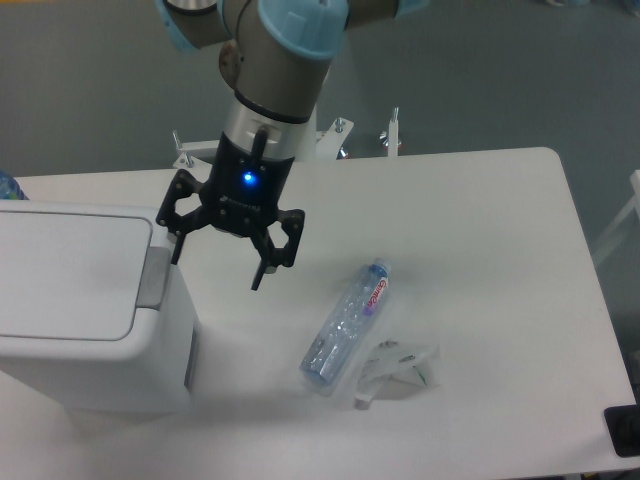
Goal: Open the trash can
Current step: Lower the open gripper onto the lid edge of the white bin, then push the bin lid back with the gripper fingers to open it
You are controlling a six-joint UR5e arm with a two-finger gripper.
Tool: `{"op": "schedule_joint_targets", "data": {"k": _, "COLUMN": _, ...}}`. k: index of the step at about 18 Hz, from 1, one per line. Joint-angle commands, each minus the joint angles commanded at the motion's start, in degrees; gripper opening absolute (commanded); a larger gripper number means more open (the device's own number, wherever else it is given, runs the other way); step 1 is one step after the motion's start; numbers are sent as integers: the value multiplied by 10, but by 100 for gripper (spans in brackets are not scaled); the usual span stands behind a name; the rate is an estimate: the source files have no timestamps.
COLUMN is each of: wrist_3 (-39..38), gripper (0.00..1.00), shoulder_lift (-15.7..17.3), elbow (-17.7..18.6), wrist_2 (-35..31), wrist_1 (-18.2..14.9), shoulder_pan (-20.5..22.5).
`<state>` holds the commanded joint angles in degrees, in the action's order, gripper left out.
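The trash can (80,310) is a large white bin at the left of the table, its flat lid down and a grey latch tab (152,277) on its right edge. My gripper (216,267) hangs open and empty just right of the bin's top right corner, its left finger close to the latch tab and above it. I cannot tell whether that finger touches the bin.
A clear plastic bottle (346,324) lies on its side in the middle of the white table (500,250), with a crumpled clear wrapper (398,368) beside it. A dark object (625,430) sits at the bottom right corner. The arm's base stands behind the table.
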<state>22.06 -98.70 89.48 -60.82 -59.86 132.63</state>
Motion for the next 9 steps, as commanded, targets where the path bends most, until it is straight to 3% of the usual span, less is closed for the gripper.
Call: {"op": "schedule_joint_targets", "data": {"k": 9, "wrist_3": -22, "gripper": 100, "shoulder_lift": -16, "elbow": -5, "wrist_2": -3, "wrist_1": 17, "shoulder_pan": -8}}
